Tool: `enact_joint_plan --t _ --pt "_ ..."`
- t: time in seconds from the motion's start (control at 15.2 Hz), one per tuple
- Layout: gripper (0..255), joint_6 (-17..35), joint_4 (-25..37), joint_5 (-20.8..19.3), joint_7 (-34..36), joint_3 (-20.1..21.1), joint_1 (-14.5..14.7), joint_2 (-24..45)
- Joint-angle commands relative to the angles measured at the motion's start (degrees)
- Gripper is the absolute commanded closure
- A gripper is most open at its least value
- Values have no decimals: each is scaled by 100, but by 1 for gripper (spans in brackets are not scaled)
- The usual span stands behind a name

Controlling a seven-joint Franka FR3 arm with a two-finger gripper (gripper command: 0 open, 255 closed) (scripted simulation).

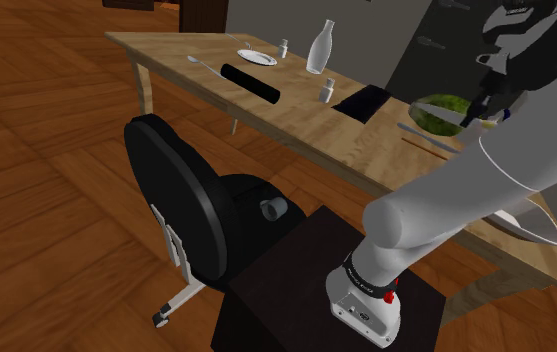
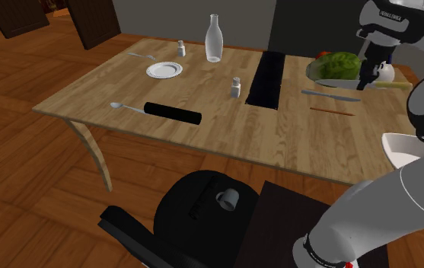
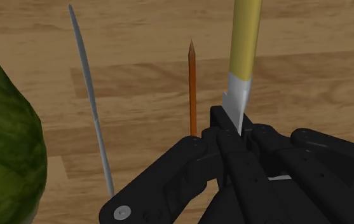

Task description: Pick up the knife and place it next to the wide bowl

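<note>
One knife (image 3: 245, 38) is clamped by its grey blade in the tool (image 3: 232, 124), which is narrowed tight around it. In the second exterior view, one wide bowl (image 2: 397, 145) sits at the tool's five o'clock. Two shakers (image 2: 235, 87) and one bottle (image 2: 214, 38) stand on the table (image 2: 126, 91).

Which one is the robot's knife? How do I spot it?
Find the wooden table, then the green round thing near its end. Beside it the black gripper clasps the knife. Only it has a yellow handle; the thin grey blade and brown stick nearby lie loose.
</note>
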Motion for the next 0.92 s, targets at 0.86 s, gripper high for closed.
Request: enact_joint_plan --t 0.86 --pt "255 -372 2056 2843 -3749 -1500 -2191 3262"
